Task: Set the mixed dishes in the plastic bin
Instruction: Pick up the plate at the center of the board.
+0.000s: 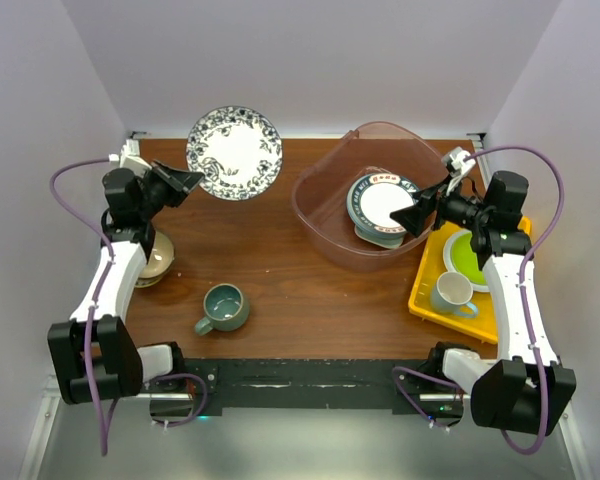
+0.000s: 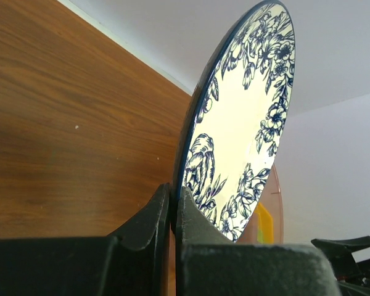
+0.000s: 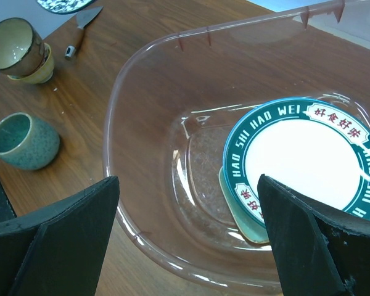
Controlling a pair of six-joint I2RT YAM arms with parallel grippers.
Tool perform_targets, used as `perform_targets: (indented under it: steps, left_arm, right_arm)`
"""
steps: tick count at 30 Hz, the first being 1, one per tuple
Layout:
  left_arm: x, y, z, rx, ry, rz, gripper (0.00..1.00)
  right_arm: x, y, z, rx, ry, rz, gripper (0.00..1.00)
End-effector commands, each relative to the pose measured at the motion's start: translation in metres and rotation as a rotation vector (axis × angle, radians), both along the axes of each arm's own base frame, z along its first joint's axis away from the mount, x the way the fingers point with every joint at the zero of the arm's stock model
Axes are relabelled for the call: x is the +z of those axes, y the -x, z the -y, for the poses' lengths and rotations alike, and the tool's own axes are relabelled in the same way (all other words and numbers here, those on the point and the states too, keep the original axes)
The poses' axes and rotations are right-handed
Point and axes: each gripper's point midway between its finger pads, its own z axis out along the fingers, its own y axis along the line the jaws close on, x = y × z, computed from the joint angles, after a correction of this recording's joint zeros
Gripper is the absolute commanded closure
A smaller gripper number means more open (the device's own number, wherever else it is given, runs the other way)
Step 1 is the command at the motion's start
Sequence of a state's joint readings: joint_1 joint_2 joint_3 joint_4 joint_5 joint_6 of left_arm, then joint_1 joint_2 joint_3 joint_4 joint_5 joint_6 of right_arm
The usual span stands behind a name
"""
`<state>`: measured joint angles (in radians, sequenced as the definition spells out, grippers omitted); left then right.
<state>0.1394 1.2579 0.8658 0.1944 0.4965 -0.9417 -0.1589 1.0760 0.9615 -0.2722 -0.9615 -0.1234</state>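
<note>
One blue-flowered plate (image 1: 234, 152) hangs pinched by its rim in my left gripper (image 1: 187, 180), well left of the bin (image 1: 310, 215). Over that bin my right gripper (image 1: 412, 217) gapes wide, empty. Such a thin edge grip could let the plate slip, or clip the bin's wall.

The left arm (image 1: 115, 275) stretches forward, and the left gripper (image 1: 193, 180) pinches a plate (image 1: 234, 152) by its rim. The right arm (image 1: 515, 290) bends inward; the right gripper (image 1: 408, 217) points left, jaws wide apart, holding nothing.
</note>
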Motion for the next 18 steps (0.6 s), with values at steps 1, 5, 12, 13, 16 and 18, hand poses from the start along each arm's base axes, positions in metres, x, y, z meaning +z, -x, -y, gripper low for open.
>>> perform_targets:
  steps: [1,5,12,13,16,18]
  left_arm:
    - [0.07,0.026,0.013,-0.073,0.012,0.242,1.0]
    - [0.076,0.045,0.022,-0.104,0.007,0.272,1.0]
    - [0.068,0.066,0.048,-0.159,-0.037,0.274,1.0]
    - [0.066,0.068,0.052,-0.164,-0.041,0.272,1.0]
    - [0.066,0.075,0.071,-0.191,-0.06,0.281,1.0]
    - [0.066,0.079,0.082,-0.208,-0.06,0.288,1.0]
  right_arm:
    - [0.007,0.001,-0.002,0.031,-0.007,0.039,0.02]
    - [0.008,0.002,-0.004,0.049,-0.012,0.04,0.02]
    - [0.013,0.002,-0.006,0.083,-0.003,0.038,0.02]
    - [0.011,0.004,-0.007,0.088,-0.007,0.017,0.02]
    - [0.017,0.004,-0.006,0.1,0.008,0.008,0.02]
    - [0.022,0.006,-0.008,0.119,0.002,-0.005,0.02]
